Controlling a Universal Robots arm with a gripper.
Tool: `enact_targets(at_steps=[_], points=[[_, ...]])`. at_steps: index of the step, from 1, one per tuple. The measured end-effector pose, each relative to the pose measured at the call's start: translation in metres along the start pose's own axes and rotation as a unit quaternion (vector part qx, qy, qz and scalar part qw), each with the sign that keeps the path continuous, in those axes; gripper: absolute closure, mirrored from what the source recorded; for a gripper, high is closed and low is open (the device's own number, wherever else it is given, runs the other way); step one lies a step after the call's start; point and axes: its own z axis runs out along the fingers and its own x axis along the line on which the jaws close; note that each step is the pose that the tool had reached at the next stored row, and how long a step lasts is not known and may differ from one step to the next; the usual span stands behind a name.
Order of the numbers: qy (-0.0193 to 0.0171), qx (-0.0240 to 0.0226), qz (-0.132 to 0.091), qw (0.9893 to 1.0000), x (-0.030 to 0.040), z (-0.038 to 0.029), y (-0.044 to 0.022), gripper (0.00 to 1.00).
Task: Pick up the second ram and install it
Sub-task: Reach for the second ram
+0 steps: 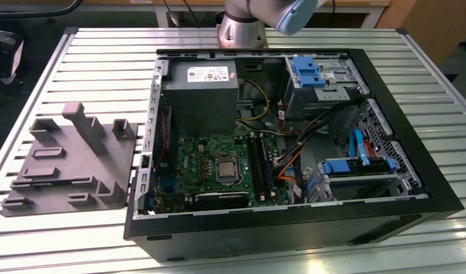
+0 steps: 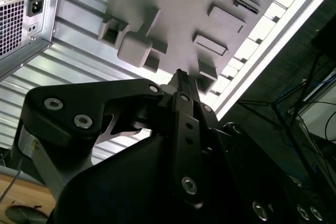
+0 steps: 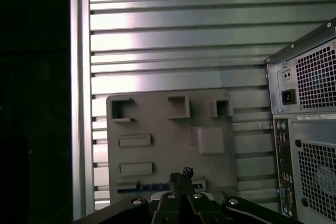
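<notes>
Apparently the second ram [image 3: 142, 187] is the thin blue strip along the grey fixture's [image 3: 168, 135] edge on the bench [image 3: 173, 40], well below the claw [image 3: 181, 173], which is clenched on nothing. The pickup step looks to be in hand, and grasping calls for parted fingers. The exterior view adds the open computer case [image 1: 294, 228] and its motherboard [image 1: 210, 165].

Silver ribbed table [image 1: 103, 57]; matte grey fixture [image 1: 73, 165]; black case [image 1: 294, 228], green motherboard [image 1: 210, 165], bright blue clips [image 1: 307, 71], orange cables [image 1: 287, 164]; black gripper [image 2: 181, 75].
</notes>
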Motion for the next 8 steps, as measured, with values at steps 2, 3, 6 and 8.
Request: enact_targets(at_steps=[2,3,6,8], points=[[0.0000,0.0000,0.000,1.0000,0.0004,0.0004,-0.0011,0.89],[0.0000,0.0000,0.000,1.0000,0.0006,0.0007,-0.0017,0.89],[0.0000,0.0000,0.000,1.0000,0.0013,0.0012,-0.0035,0.89],[0.0000,0.0000,0.000,1.0000,0.0017,0.0015,-0.0046,0.89]])
